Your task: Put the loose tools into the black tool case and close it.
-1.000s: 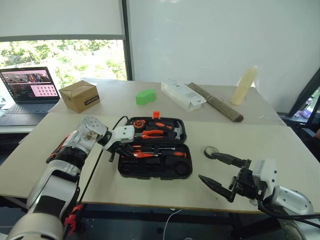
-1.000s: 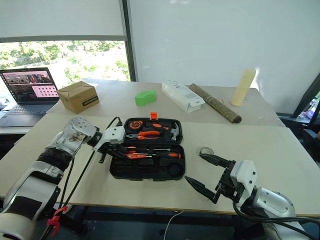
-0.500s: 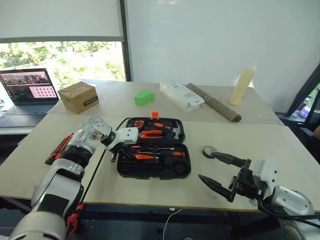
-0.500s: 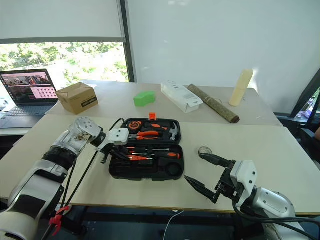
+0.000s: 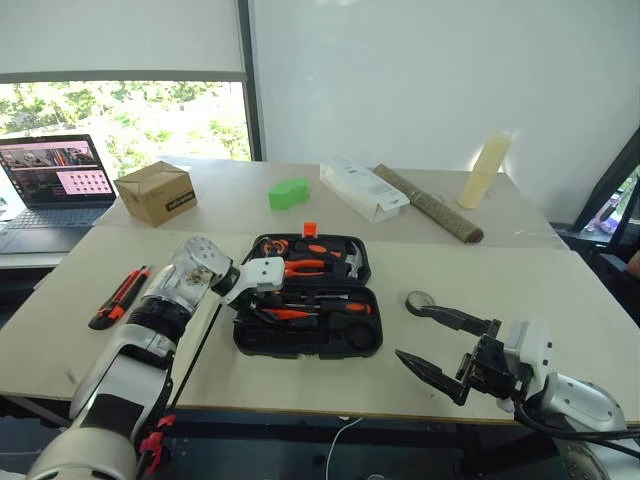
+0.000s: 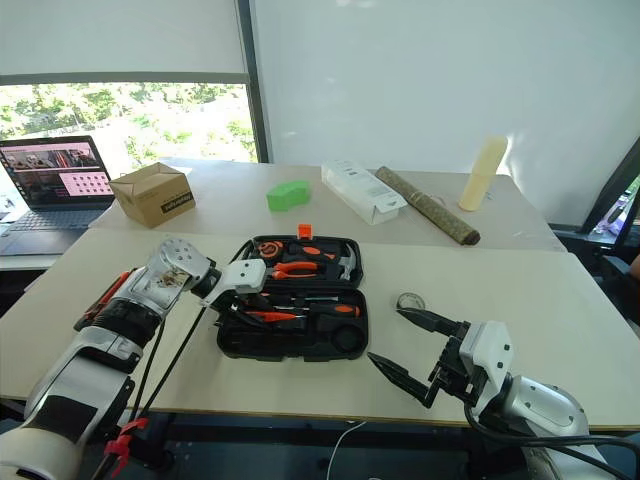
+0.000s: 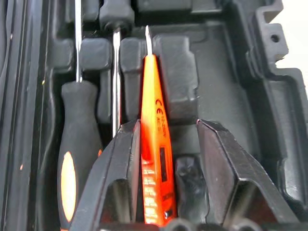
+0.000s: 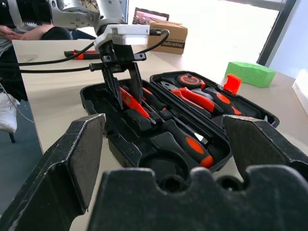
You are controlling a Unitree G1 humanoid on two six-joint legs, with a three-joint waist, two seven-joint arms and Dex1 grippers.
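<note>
The black tool case (image 5: 290,350) lies open mid-table, with pliers and a hammer in its far half. My left gripper (image 7: 166,127) hangs open over the near half's left end. Its fingers (image 8: 115,89) straddle the slim orange screwdriver (image 7: 155,159), which lies in a moulded slot against one finger. An orange-and-black screwdriver (image 7: 77,159) rests in the slot beside it, and another (image 8: 185,139) lies further along. The orange-black utility knife (image 5: 120,297) lies on the table left of my left arm. My right gripper (image 5: 412,332) stands wide open and empty near the front right, beside the small tape roll (image 5: 420,299).
Along the back stand a laptop (image 5: 55,185), a brown cardboard box (image 5: 155,192), a green block (image 5: 290,193), a white box (image 5: 364,190), a long brown roll (image 5: 430,204) and a cream cylinder (image 5: 483,171). A black cable (image 5: 195,340) trails from my left wrist.
My left gripper's fingers have spread apart around the slim orange screwdriver, which now lies in its slot. The right arm has not moved.
</note>
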